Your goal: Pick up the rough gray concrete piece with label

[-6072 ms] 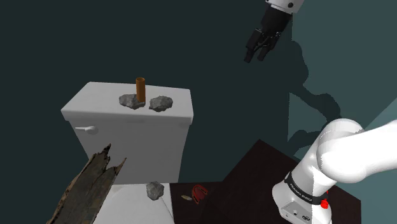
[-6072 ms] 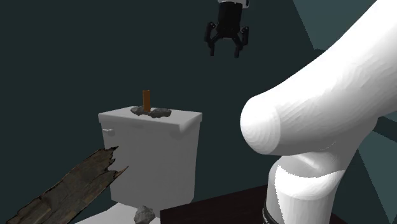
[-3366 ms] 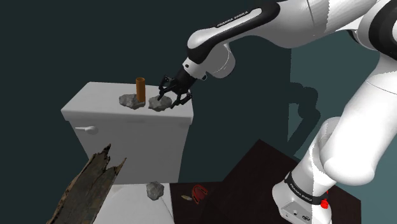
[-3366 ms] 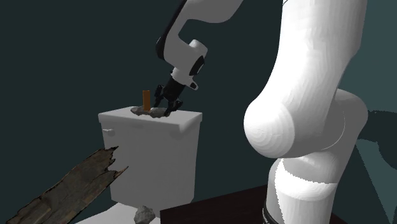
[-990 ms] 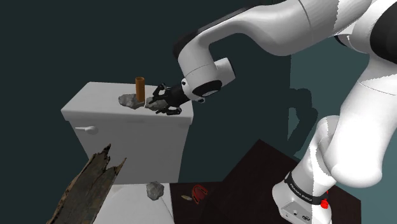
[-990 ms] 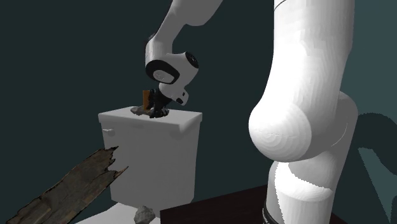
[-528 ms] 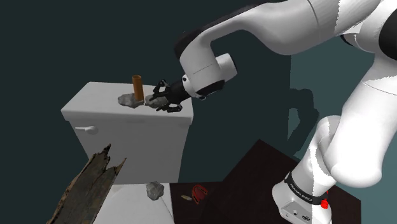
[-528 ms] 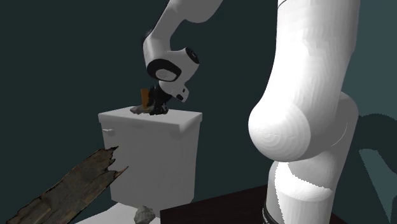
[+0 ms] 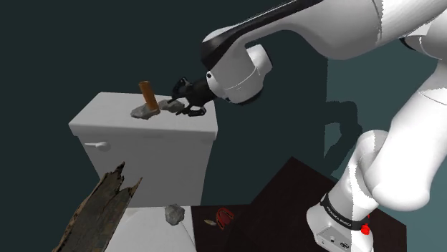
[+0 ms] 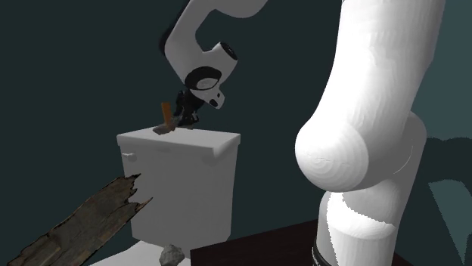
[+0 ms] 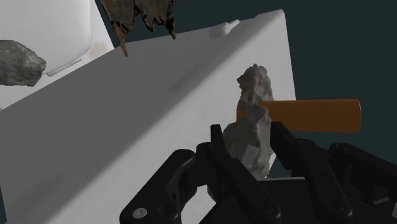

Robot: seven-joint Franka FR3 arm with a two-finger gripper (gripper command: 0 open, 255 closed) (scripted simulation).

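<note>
Plainly, the jaws pinched the gray concrete piece point(image 11: 250, 149) between them, just over the toilet tank's lid point(image 9: 107, 116), near a leaning orange tube point(image 9: 148, 97) and a second stone point(image 9: 141, 113). We judged the lift should go straight up and slowly, with a firm squeeze, since the rough lump could twist and the tube beside it looked easily toppled.
</note>
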